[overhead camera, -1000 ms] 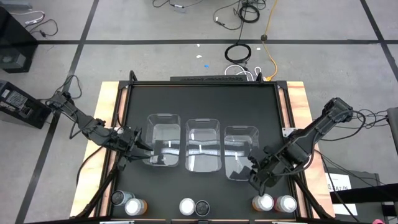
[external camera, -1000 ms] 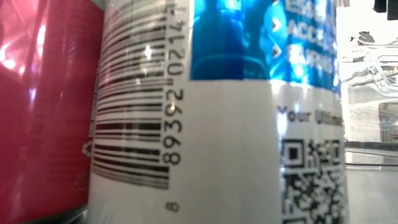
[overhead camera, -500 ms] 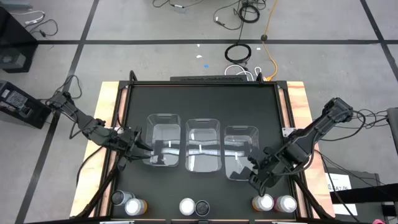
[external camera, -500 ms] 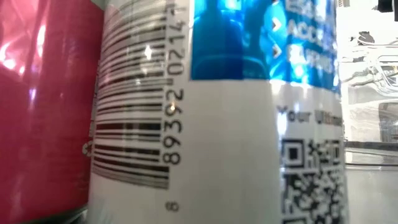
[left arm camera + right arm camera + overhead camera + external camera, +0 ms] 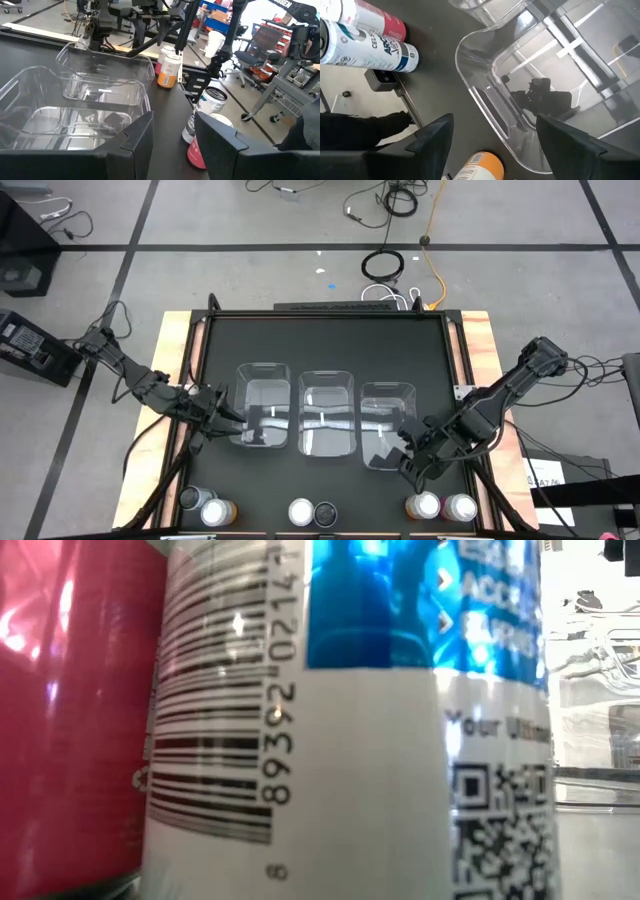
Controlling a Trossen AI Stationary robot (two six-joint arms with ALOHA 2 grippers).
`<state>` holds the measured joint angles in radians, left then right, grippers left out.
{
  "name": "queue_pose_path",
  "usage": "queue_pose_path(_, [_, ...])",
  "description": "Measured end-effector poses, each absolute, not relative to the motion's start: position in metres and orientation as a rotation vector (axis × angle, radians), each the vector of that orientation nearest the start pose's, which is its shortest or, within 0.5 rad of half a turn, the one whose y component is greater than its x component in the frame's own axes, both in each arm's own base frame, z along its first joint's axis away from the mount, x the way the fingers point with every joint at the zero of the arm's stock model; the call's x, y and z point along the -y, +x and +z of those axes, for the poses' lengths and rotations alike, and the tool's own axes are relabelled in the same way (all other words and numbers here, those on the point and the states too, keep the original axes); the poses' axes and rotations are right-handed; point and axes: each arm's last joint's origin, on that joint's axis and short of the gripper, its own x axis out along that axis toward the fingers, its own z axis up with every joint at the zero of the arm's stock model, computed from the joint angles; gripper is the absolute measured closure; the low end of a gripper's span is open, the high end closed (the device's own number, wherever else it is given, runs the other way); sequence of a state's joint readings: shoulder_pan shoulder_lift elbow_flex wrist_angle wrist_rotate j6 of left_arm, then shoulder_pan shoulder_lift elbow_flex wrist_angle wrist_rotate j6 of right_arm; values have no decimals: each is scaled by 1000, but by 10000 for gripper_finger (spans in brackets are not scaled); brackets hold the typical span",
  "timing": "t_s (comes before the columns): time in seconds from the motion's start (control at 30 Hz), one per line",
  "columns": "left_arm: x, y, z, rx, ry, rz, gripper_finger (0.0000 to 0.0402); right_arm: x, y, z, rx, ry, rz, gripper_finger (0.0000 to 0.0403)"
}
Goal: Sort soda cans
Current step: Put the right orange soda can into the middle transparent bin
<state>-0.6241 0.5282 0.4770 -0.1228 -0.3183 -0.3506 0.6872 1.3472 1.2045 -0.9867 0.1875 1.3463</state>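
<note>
Two robot arms hover over a black desk (image 5: pixel 325 340) with three clear bins and six soda cans.

The bins (image 5: pixel 328 418) sit mid-desk in a row, empty. The soda cans (image 5: pixel 427 505) stand in pairs along the near edge: left corner, middle, right corner. Right gripper (image 5: pixel 405 463), fingers spread and empty, hangs by the near corner of the right bin; left gripper (image 5: pixel 222 417), partly spread, empty, waits beside the left bin. Cans look rigid, smooth, probably slippery; best squeezed across the sidewall.

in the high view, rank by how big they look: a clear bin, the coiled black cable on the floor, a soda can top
1. Clear bin, clearly the largest.
2. Coiled black cable, on the floor beyond the table.
3. Soda can top, the smallest.

All three bins look alike in size.
</note>
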Motion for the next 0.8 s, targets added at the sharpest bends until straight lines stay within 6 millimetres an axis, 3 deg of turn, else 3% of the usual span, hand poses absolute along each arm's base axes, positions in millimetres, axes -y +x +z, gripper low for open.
queue_pose_path(0.43, [71, 114, 267, -205, -244, -276, 249, -159, 204, 301, -1047, 747, -278, 120])
queue_pose_path(0.8, [71, 114, 267, -205, -244, -276, 249, -154, 202, 299, -1074, 723, -321, 37])
